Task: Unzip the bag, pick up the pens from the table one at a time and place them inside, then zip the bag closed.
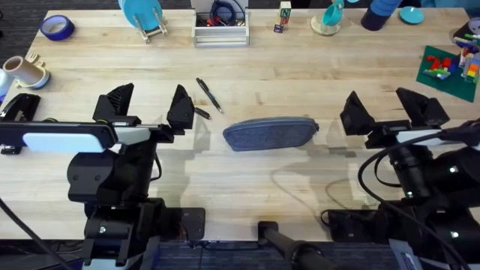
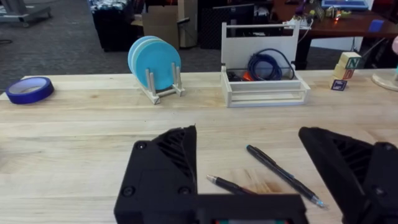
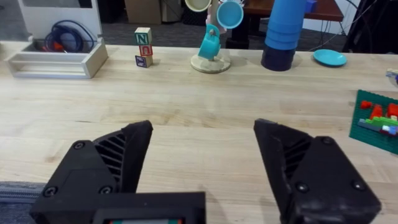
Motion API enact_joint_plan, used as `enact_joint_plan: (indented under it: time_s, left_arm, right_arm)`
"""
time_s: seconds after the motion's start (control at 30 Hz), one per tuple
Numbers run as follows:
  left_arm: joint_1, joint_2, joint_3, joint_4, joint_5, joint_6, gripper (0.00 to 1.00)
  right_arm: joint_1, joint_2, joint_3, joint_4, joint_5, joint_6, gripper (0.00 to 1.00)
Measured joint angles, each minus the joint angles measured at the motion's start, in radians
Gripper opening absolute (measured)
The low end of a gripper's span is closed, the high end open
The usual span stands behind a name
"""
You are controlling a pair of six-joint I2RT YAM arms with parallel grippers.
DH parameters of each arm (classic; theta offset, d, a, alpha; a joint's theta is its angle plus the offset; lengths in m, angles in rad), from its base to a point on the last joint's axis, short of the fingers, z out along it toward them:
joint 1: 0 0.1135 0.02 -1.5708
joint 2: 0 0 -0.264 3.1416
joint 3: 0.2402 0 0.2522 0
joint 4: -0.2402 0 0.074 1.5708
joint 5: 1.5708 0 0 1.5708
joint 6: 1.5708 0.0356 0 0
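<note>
The bag [image 1: 271, 133] is seen lying flat near the middle of the table [image 1: 300, 67], zipper shut, untouched. The pens [image 1: 209, 95] rest just beside its left end — one [image 2: 284, 175] long and angled, a second [image 2: 231, 185] partly hidden beneath the left gripper [image 1: 150, 109]. That gripper's fingers are spread wide apart. The right gripper [image 1: 390, 109] is held off the bag's right end — fingers likewise parted, nothing grasped.
</note>
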Motion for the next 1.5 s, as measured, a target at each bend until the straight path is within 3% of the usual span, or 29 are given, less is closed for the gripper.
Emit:
enact_joint_plan:
  time_s: [0.87,1.1,1.27,1.5]
  left_arm:
    - [0.000,0.000,0.000,0.008,0.005,0.000,0.994]
    - [0.000,0.000,0.008,0.010,0.004,0.039,0.995]
    - [0.000,0.000,0.109,-0.041,0.000,0.058,0.994]
    - [0.000,0.002,0.324,-0.160,-0.014,0.071,0.994]
  right_arm:
    - [0.000,0.000,0.000,-0.001,0.000,0.000,0.997]
    - [0.000,0.000,0.002,-0.002,0.000,-0.001,0.996]
    - [0.000,0.000,0.050,-0.019,0.000,-0.009,0.996]
    - [0.000,0.000,0.226,-0.153,0.000,-0.016,0.997]
